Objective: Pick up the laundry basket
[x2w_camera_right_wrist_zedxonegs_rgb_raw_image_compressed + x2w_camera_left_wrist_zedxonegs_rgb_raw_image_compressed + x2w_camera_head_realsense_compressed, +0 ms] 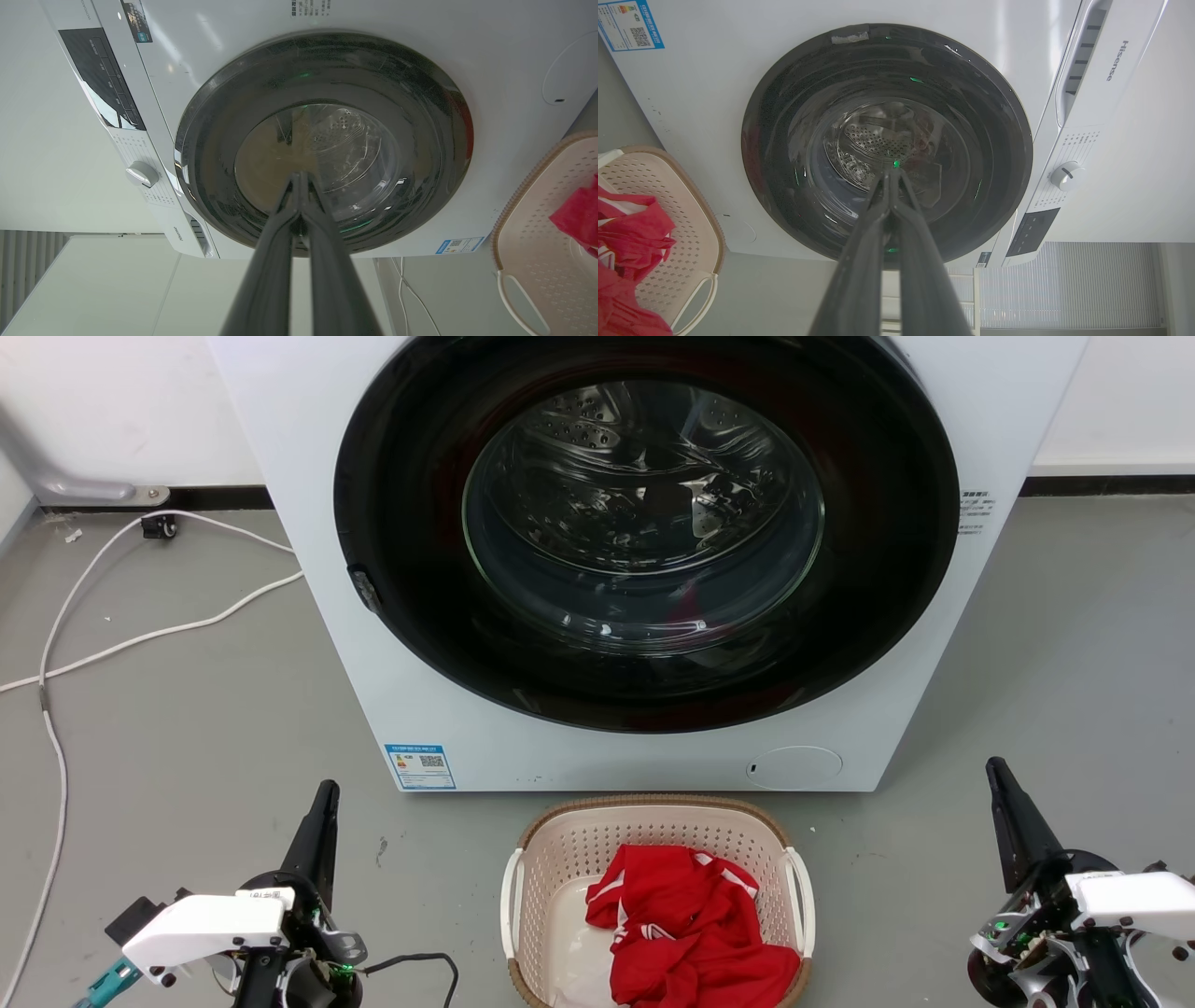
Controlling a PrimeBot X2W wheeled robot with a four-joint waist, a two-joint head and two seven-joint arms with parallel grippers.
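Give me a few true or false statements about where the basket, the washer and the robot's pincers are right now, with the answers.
1. The laundry basket stands on the floor in front of the washer. True.
2. The washer's door is open. False: the round glass door is closed.
3. A red garment lies in the basket. True.
4. The left pincer grips a basket handle. False: it is shut on nothing, off to the basket's side, apart from the white handle.
5. The right pincer is wide open. False: its fingers are together.
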